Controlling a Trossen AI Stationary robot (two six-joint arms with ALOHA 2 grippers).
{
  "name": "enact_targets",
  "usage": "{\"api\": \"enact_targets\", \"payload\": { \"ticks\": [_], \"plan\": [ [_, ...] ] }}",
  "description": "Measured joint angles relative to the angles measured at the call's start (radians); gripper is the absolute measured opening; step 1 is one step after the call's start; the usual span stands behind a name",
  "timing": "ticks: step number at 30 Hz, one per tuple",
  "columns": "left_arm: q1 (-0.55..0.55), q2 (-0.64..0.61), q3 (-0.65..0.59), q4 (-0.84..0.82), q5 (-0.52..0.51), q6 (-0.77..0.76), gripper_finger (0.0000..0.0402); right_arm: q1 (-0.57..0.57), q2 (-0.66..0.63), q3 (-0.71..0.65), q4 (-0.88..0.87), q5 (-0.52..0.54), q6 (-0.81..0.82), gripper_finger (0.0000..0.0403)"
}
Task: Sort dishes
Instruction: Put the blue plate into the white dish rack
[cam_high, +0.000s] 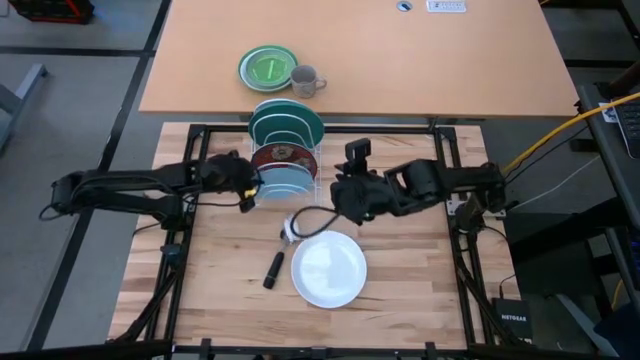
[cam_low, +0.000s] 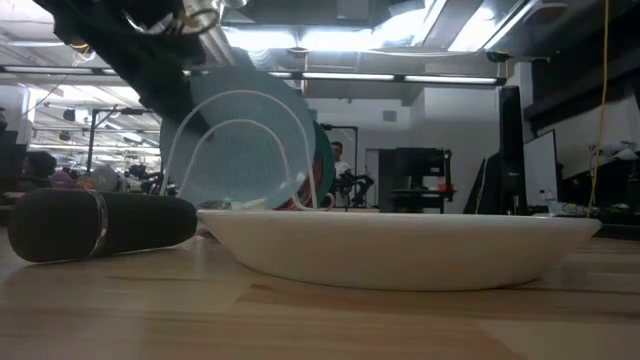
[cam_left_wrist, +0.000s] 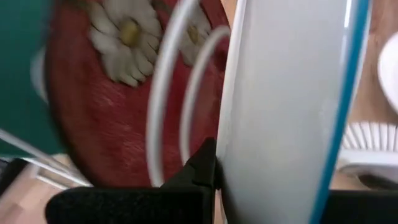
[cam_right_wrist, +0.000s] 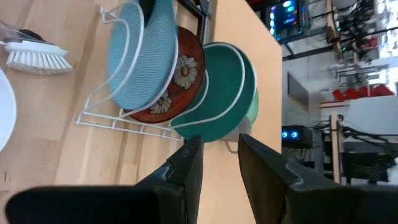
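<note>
A white wire rack (cam_high: 300, 165) holds three plates on edge: plain teal (cam_high: 288, 122) at the far end, dark red patterned (cam_high: 282, 153) in the middle, and light blue speckled (cam_high: 283, 178) nearest. My left gripper (cam_high: 247, 186) is at the rack's left side, shut on the light blue plate (cam_low: 250, 140). The plain white plate (cam_high: 328, 268) lies flat on the table, near the front. My right gripper (cam_high: 350, 197) is open and empty, right of the rack, with its fingers (cam_right_wrist: 186, 168) pointing toward the rack. My left gripper pinches the light blue plate's rim (cam_left_wrist: 249, 155) at the plate's left side, with one finger (cam_left_wrist: 199, 168) on the face toward the red plate and the other on the opposite face. The fingers come slanting down from the table's left. The plate stands upright among the rack's wires; its lower edge is hidden.
A dish brush lies left of the white plate, with its dark handle (cam_high: 273, 270) toward the front and its white head (cam_high: 292, 232) toward the rack. A small green plate (cam_high: 268, 68) and a grey mug (cam_high: 306, 82) sit on the far table.
</note>
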Motion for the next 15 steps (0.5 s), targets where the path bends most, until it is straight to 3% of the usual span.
{"api": "enact_targets", "payload": {
  "ticks": [9,15],
  "plan": [
    [0.000,0.157,0.005,0.067,0.051,-0.006,0.0023,-0.091,0.000,0.000,0.002,-0.025,0.000,0.0108],
    [0.000,0.170,0.004,0.091,0.057,-0.003,0.0025,-0.134,0.002,0.000,0.004,-0.108,0.000,0.0108]
  ]
}}
